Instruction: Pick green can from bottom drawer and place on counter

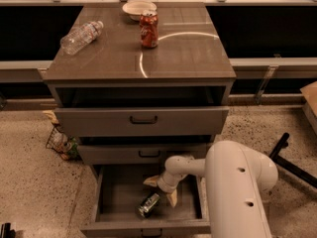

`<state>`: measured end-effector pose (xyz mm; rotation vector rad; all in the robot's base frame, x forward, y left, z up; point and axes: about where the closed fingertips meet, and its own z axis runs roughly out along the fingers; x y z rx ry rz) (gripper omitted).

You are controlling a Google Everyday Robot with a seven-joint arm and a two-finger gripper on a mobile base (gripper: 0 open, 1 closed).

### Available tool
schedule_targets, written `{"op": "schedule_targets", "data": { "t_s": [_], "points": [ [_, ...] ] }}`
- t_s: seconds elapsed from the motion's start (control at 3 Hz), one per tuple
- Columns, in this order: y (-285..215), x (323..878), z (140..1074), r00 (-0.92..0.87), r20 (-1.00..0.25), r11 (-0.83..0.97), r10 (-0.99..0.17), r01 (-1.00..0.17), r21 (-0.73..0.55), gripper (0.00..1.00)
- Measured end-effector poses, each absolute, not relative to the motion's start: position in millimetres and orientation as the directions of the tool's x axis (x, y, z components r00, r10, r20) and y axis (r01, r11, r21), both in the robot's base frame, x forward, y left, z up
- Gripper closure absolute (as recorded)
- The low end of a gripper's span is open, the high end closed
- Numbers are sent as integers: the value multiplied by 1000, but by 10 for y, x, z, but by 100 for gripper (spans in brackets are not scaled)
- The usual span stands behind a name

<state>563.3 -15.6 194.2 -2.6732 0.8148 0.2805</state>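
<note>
Jaws spread (empty) inside bottom drawer | green can lying just beside

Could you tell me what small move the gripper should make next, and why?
Probably ease the gripper down and slightly toward the green can, so its open fingers straddle it. The green can lies on its side on the drawer floor, just beside the fingers, not yet between them.
</note>
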Motion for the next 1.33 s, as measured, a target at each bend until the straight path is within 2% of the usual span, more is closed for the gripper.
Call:
{"op": "schedule_targets", "data": {
  "t_s": [0.33, 0.67, 1.0, 1.33],
  "points": [
    [73, 5725, 1728, 738, -384, -711, -554, -660, -242, 0],
    [240, 5713, 1598, 701, -422, -695, -575, -691, -200, 0],
    [406, 5624, 1469, 720, -399, -729, -568, -665, -163, 18],
    [536, 5444, 1350, 765, -356, -785, -536, -607, -123, 49]
  ]
}}
